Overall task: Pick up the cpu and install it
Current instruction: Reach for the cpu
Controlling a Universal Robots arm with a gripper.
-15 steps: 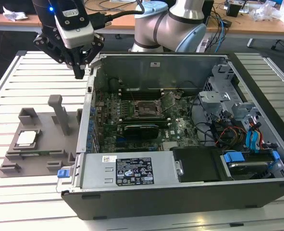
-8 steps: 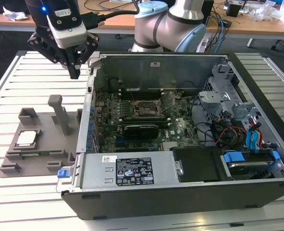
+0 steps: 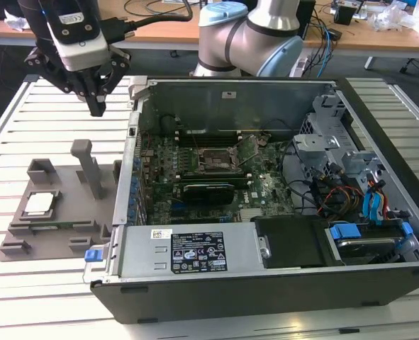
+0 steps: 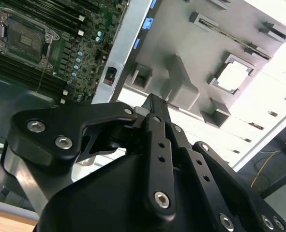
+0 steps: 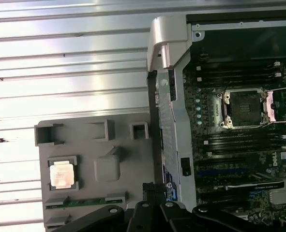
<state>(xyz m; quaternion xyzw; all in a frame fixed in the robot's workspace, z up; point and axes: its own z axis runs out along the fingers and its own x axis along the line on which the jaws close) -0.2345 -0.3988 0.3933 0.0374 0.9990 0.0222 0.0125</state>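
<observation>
1. In the exterior view, one black gripper [image 3: 96,106] hangs in the air over the bench [image 3: 25,297], above the far edge of one grey plastic tray [image 3: 53,239]. Its jaws are together at a single tip and hold nothing. The one cpu [image 3: 39,204] lies flat in a square recess of the tray, towards the tray's edge at the exterior view's left and well apart from the gripper. One open computer case [image 3: 379,283] lies on the bench just beside the tray, at the exterior view's right. Inside it is one motherboard [image 3: 266,191] with one cpu socket [image 3: 216,161], whose dark middle is bare. The pale arm [image 3: 244,35] rises behind the case.

2. In the second wrist view, the gripper [image 4: 153,104] fills the foreground with its jaws closed on each other and nothing between them. Past the tip lies the tray [image 4: 181,43], with the cpu [image 4: 234,77] seated in its square recess and untouched. The socket [image 4: 24,36] on the motherboard [image 4: 70,53] has its metal frame around a dark square.

3. In the first wrist view, the cpu [image 5: 62,174] rests in the tray [image 5: 94,145], with one thin green circuit strip [image 5: 80,202] lying in a slot near it. The gripper [image 5: 152,191] is over the tray's edge nearest the case. The socket [image 5: 243,108] holds no chip.
</observation>
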